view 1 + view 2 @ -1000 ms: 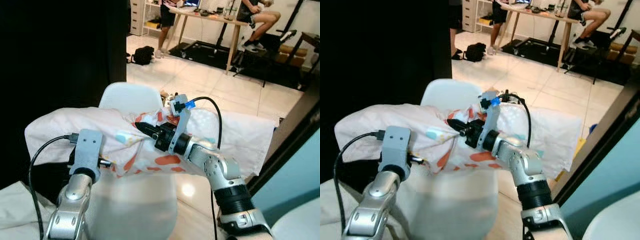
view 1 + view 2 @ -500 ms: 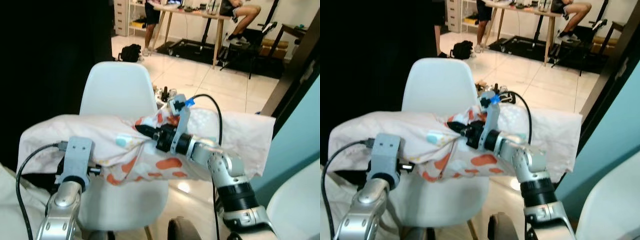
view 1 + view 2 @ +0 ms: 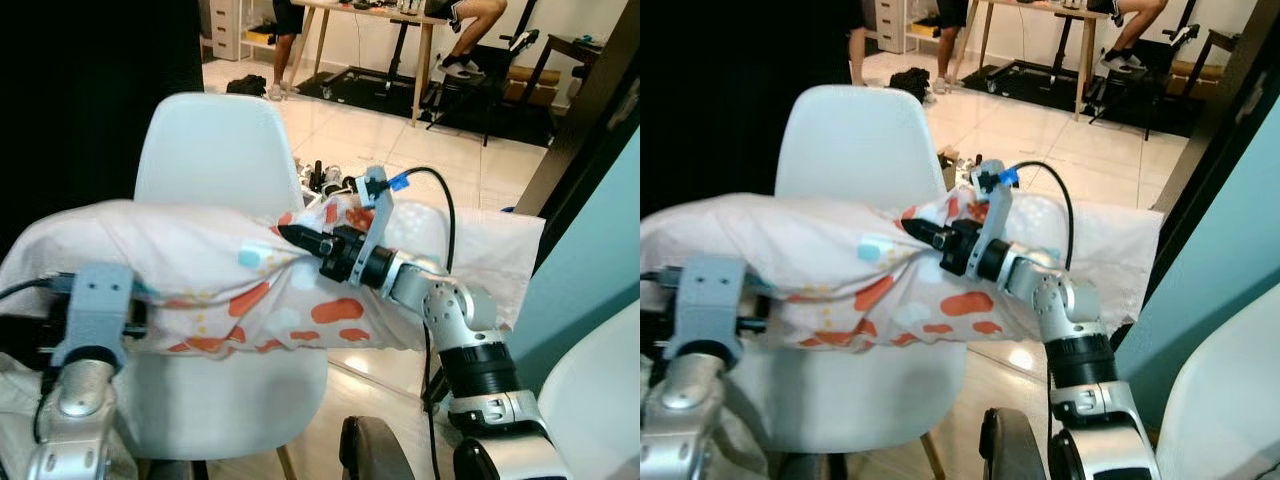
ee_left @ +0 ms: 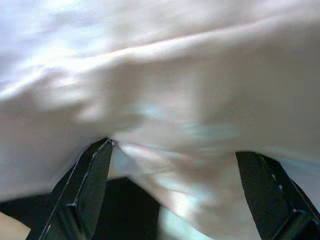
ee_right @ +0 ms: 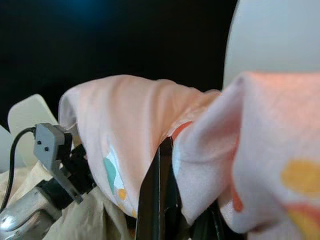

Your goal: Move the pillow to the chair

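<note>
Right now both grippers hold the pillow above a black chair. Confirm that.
Not quite: the chair is white, as the left eye view shows. The right gripper pinches the pillow at its middle, but the left gripper is open at the pillow's left part, not gripping it, above the seat.

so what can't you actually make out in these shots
- Left gripper contact: blurred left wrist view, pillow fabric draped between the fingers.
- Chair seat: eye views, pillow covers it, so contact is unclear.
- People at the desk: cut off by the top edge.
- Small items on the floor: too small.
</note>
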Tool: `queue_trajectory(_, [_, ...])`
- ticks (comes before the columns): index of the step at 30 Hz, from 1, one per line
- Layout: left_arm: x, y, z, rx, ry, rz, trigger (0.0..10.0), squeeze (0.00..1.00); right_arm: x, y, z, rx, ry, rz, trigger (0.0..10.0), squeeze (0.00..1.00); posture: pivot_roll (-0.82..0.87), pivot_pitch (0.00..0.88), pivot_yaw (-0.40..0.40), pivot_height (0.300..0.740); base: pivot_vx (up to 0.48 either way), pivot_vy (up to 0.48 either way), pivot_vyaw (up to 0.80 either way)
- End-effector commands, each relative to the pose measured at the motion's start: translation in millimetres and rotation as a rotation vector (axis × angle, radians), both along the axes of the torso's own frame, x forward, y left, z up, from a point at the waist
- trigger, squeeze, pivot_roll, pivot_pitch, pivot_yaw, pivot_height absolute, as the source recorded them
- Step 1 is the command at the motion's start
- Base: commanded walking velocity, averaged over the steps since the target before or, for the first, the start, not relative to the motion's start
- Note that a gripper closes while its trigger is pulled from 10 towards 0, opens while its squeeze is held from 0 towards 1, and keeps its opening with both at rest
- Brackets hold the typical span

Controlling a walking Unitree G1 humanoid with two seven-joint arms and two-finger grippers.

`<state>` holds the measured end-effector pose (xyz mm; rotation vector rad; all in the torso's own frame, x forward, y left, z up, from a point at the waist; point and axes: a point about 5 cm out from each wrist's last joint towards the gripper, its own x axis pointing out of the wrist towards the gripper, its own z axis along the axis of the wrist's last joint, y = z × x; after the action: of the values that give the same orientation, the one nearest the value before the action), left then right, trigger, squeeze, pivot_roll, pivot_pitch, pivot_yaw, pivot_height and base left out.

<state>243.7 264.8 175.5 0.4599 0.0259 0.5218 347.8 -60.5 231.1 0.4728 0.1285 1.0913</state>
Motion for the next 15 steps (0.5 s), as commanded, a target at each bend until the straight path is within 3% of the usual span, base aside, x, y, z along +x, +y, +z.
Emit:
queue_trajectory(1, [-1.4,2.0,6.0,0.024,-0.02,0.025,10.0,0.0,-1.0,0.3,21.6,0.077,-0.092,0.029,10.0,0.0,0.03,0.033,-0.177,0.527,0.0,0.0,0.0])
queue_trajectory(4, [-16.4,24.3,41.2,0.184,-0.122,0.182,10.0,0.0,10.9,17.8,42.6,0.122,-0.146,0.075,10.0,0.0,0.05,0.043,-0.206,0.527,0.0,0.0,0.0])
queue_trajectory(11, [-26.4,22.6,49.9,0.249,-0.144,0.213,10.0,0.0,19.8,26.5,43.1,0.131,-0.143,0.072,10.0,0.0,0.07,0.052,-0.219,0.527,0.0,0.0,0.0])
queue_trajectory(15, [-29.4,17.5,54.5,0.283,-0.161,0.209,10.0,0.0,24.8,30.4,53.7,0.189,-0.151,0.054,10.0,0.0,0.08,0.052,-0.219,0.527,0.0,0.0,0.0])
